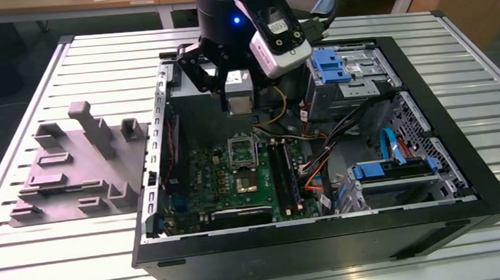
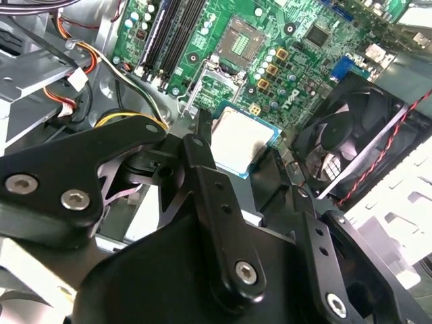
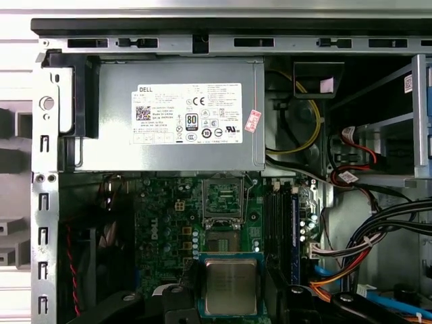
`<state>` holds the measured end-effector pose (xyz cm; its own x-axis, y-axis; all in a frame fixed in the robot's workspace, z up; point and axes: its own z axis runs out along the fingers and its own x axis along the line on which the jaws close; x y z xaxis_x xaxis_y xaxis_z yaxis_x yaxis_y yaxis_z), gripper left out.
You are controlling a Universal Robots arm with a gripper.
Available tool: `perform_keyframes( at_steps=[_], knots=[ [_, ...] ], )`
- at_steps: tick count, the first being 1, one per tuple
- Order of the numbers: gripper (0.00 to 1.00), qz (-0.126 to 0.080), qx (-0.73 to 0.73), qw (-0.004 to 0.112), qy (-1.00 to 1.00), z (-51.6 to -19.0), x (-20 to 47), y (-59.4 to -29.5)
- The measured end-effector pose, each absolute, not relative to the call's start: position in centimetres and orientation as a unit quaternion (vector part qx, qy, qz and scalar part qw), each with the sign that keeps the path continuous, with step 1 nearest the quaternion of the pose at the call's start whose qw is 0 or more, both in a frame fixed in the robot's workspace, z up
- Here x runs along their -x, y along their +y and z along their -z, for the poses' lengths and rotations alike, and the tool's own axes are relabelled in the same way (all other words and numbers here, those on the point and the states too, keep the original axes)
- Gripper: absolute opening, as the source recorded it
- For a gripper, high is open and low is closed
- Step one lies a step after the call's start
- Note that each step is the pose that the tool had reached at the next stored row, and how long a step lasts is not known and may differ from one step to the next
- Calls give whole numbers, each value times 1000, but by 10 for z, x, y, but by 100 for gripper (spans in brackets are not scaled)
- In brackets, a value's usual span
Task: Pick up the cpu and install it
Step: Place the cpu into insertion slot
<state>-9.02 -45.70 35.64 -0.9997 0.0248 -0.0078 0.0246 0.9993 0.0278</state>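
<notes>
While the gripper (image 2: 241, 150) clamps it, the cpu (image 3: 231, 287) hangs above the motherboard (image 3: 162, 226).

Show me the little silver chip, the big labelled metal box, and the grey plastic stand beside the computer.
cpu (image 3: 231, 286): first wrist view, middle of its silver top.
power supply box (image 3: 118, 108): first wrist view, bare metal beside its label.
grey plastic fixture (image 1: 71, 162): exterior view, its flat base.

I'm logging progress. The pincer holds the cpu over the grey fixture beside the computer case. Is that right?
Not over the grey fixture, which lies outside the computer case at the exterior view's left. The pincer holds the cpu over the motherboard inside the open case, as the exterior view and both wrist views show.
</notes>
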Motion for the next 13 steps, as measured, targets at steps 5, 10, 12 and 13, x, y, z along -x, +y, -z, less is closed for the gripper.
perform_keyframes(
  at_steps=[5, 10, 12, 13],
  knots=[
    [47, -14, -12, 4, 1000, -356, 90, -457],
    [47, -14, -12, 4, 1000, -356, 89, -457],
    [47, -14, -12, 4, 1000, -356, 89, -457],
    [47, -14, -12, 4, 1000, -355, 89, -457]
  ],
)
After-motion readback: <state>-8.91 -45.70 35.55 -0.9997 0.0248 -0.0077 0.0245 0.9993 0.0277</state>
